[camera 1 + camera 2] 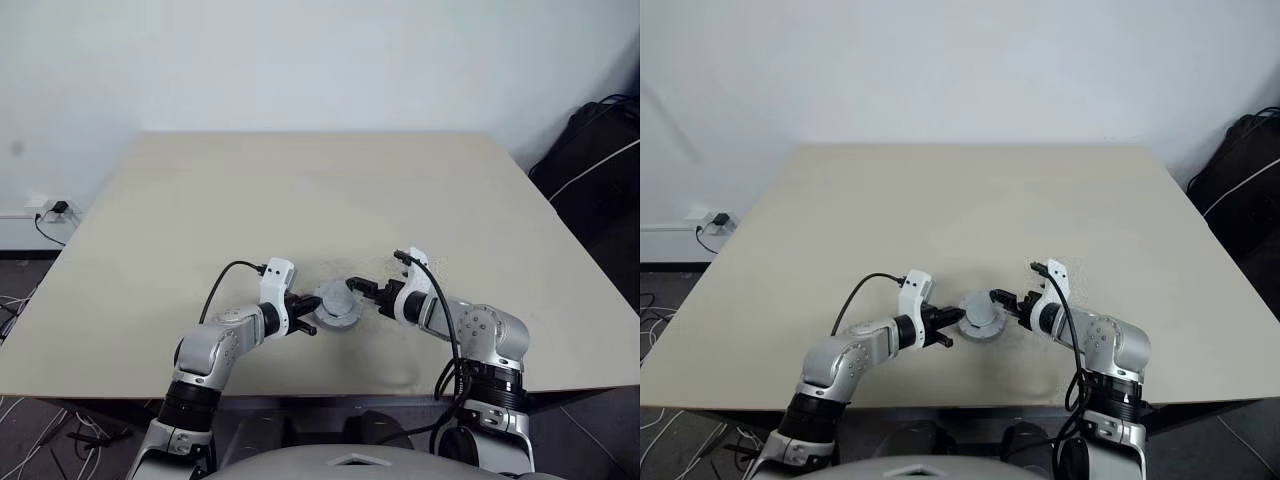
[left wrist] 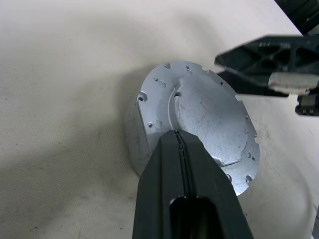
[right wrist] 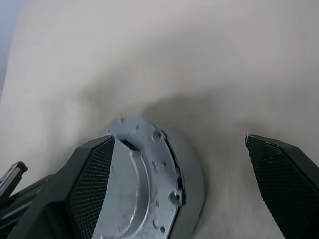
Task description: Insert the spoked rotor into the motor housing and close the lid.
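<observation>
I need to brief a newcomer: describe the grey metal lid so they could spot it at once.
Start at the beige table and go to its near edge, where the two robot arms meet. Between the left gripper and the right gripper sits the lid, a round light grey metal cap. Its smooth top with small holes around the rim marks it out: everything beside it is black and white robot parts.

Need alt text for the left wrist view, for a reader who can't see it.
A light grey metal lid, smooth face up with small holes round its rim, sits on the round motor housing on the beige table. The left gripper, its black fingers shut together, rests its tip on the lid's top, and the right gripper's finger reaches in at the far edge.
</observation>
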`<state>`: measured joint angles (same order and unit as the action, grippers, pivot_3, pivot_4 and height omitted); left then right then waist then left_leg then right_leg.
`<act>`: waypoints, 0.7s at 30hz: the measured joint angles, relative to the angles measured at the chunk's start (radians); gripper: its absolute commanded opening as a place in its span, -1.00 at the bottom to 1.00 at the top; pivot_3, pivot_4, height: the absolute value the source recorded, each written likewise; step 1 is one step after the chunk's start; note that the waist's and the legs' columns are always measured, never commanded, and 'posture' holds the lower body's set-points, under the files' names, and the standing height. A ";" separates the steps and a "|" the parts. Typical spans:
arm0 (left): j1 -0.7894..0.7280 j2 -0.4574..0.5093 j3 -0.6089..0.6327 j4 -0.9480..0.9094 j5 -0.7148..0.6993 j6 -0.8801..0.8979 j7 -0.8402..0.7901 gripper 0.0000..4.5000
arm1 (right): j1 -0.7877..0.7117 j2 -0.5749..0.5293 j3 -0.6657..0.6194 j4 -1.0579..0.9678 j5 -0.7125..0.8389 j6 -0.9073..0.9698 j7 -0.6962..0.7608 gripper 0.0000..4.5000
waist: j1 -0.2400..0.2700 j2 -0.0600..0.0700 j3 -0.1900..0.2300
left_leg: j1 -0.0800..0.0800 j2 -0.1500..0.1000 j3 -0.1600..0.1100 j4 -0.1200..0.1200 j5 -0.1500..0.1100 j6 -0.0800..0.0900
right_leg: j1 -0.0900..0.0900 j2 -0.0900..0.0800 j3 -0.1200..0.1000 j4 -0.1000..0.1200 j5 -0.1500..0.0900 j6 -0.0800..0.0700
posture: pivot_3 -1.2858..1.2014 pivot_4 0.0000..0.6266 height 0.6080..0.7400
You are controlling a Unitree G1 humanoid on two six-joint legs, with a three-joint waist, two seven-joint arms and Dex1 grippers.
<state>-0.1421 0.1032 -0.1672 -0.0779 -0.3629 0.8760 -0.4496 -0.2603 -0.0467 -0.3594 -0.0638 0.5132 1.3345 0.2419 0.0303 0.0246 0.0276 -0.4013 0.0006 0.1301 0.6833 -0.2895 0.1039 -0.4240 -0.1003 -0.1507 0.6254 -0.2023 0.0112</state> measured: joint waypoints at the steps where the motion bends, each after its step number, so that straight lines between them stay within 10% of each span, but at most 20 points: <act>1: 0.001 0.000 0.000 0.000 0.000 -0.003 0.000 -1.00 | 0.000 0.002 -0.003 0.008 0.010 0.016 0.002 0.99 | -0.001 0.000 0.000 | 0.000 0.000 0.000 0.000 0.000 0.000 | 0.000 0.000 0.000 0.000 0.000 0.000 | 0.03 -1.00 1.00; 21: 0.004 0.014 0.013 0.000 0.008 -0.021 0.011 -1.00 | -0.018 0.090 -0.206 0.106 0.144 0.219 0.057 0.99 | -0.019 0.002 0.000 | 0.000 0.001 0.000 -0.002 0.000 0.000 | -0.002 0.001 0.000 0.001 0.000 0.000 | 0.03 -1.00 1.00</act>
<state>-0.1385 0.1175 -0.1545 -0.0779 -0.3548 0.8551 -0.4382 -0.2783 0.0429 -0.5654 0.0426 0.6570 1.5532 0.2987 0.0108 0.0261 0.0278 -0.4013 0.0016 0.1302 0.6818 -0.2895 0.1040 -0.4255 -0.0991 -0.1508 0.6262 -0.2024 0.0111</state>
